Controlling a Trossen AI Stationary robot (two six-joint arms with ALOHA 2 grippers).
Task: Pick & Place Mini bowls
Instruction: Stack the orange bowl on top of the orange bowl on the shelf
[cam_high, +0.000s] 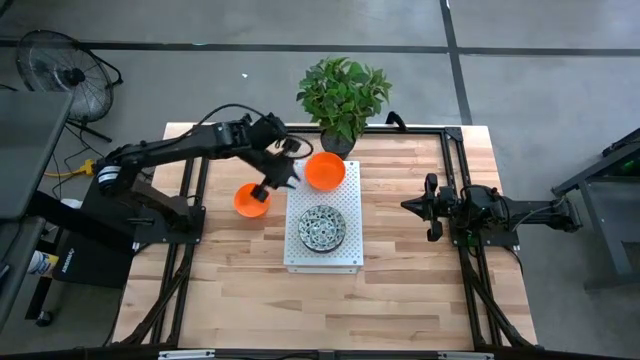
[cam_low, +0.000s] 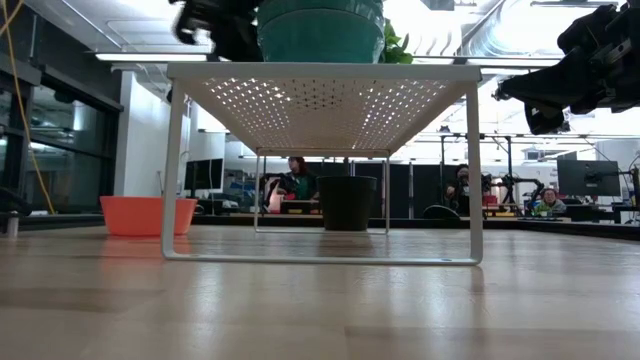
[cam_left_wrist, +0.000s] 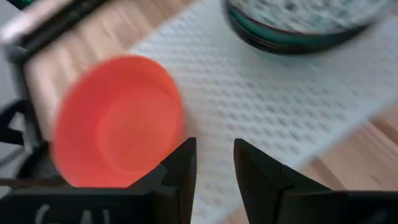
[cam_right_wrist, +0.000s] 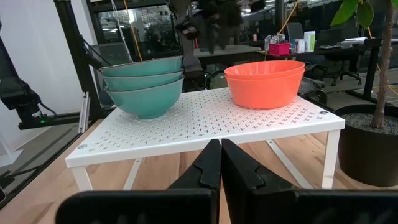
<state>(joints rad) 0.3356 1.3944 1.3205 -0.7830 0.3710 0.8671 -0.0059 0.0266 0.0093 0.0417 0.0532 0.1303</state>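
A white perforated shelf (cam_high: 322, 226) stands at the middle of the wooden table (cam_high: 400, 290). On it sit two groups of mini bowls. Toward 6 o'clock on the shelf is a stack of three patterned bowls (cam_high: 322, 227), nested one inside another (teal on the outside, as the right wrist view shows (cam_right_wrist: 143, 85)). At the shelf's 12 o'clock corner sits a stack of orange bowls (cam_high: 325, 171); the right wrist view shows two rims there (cam_right_wrist: 264, 81), so two nested bowls. A third orange bowl (cam_high: 251, 200) rests alone on the table, off the shelf at its 9 o'clock side; the low view shows it standing on the wood beside the shelf leg (cam_low: 148, 215). That makes three orange and three patterned, six in all.

The left gripper (cam_high: 279, 176) hovers above the shelf's edge, between the lone orange bowl and the orange stack. Its fingers (cam_left_wrist: 181, 168) stand apart with a clear gap and nothing between them; the orange stack lies just beyond them in its wrist view (cam_left_wrist: 118, 121).

The right gripper (cam_high: 412, 206) waits at 3 o'clock, well apart from the shelf, its fingers (cam_right_wrist: 208, 163) pressed together and empty.

One potted plant (cam_high: 343, 95) stands at the table's 12 o'clock edge, just behind the shelf.
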